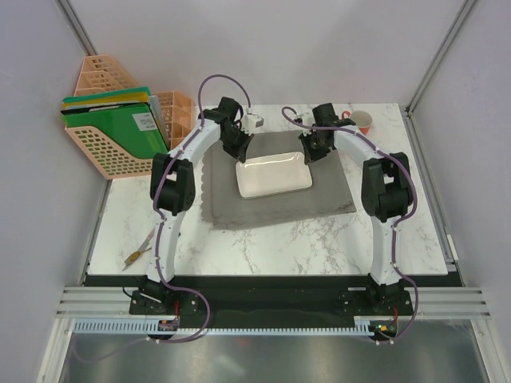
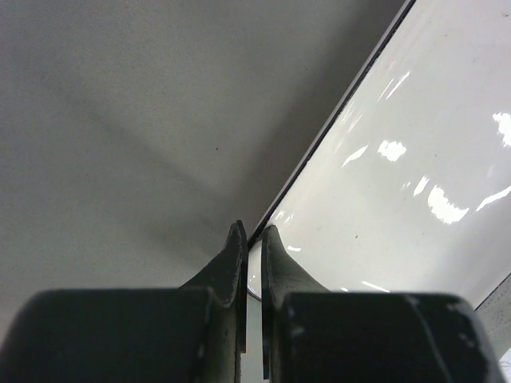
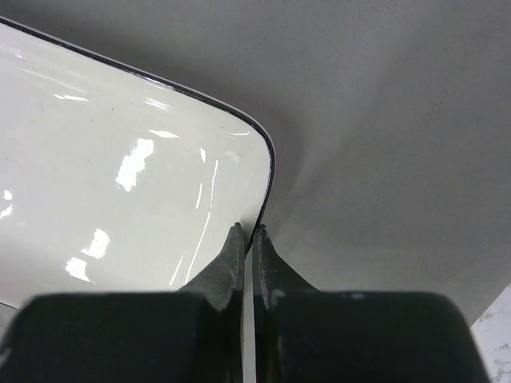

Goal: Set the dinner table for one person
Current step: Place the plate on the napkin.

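A white rectangular plate (image 1: 274, 175) with a thin dark rim lies over a grey placemat (image 1: 275, 206) on the marble dinner table (image 1: 319, 243). My left gripper (image 1: 240, 152) is at the plate's far left corner. In the left wrist view it (image 2: 251, 232) is shut on the rim of the plate (image 2: 399, 183), one finger on each side. My right gripper (image 1: 312, 152) is at the far right corner. In the right wrist view it (image 3: 248, 231) is likewise shut on the edge of the plate (image 3: 120, 159). Whether the plate is lifted off the mat I cannot tell.
An orange cup (image 1: 363, 121) stands at the far right of the table and a small white object (image 1: 254, 121) behind the left gripper. Orange file racks with green folders (image 1: 120, 132) sit at the far left. A slim utensil (image 1: 140, 249) lies near the left front edge.
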Motion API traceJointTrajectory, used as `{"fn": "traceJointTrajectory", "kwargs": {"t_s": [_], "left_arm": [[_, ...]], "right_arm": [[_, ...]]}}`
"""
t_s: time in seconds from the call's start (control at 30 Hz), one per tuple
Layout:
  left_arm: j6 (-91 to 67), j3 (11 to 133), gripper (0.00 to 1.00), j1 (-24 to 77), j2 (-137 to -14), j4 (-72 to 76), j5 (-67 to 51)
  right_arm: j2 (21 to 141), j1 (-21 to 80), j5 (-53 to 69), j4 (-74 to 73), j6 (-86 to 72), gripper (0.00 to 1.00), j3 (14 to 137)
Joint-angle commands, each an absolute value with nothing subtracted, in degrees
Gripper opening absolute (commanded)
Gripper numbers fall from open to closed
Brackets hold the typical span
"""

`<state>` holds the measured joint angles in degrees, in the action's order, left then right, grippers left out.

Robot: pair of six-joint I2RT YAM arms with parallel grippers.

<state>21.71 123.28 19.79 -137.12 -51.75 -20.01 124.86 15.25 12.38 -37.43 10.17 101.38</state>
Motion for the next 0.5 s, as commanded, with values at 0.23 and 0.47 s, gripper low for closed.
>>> {"fn": "traceJointTrajectory", "kwargs": {"t_s": [0.23,0.47], "left_arm": [[18.6,127.5,0.02,20.5,-137.5,-44.2,-20.2],[18.5,128.2,0.02,20.5,-138.4,-44.2,-20.4]], "right_arm": [[120.9,17.2,17.8,-42.4,10.5,0.00,99.3],[116.9,17.1,18.4,-43.0,10.3,0.00,97.8]]}}
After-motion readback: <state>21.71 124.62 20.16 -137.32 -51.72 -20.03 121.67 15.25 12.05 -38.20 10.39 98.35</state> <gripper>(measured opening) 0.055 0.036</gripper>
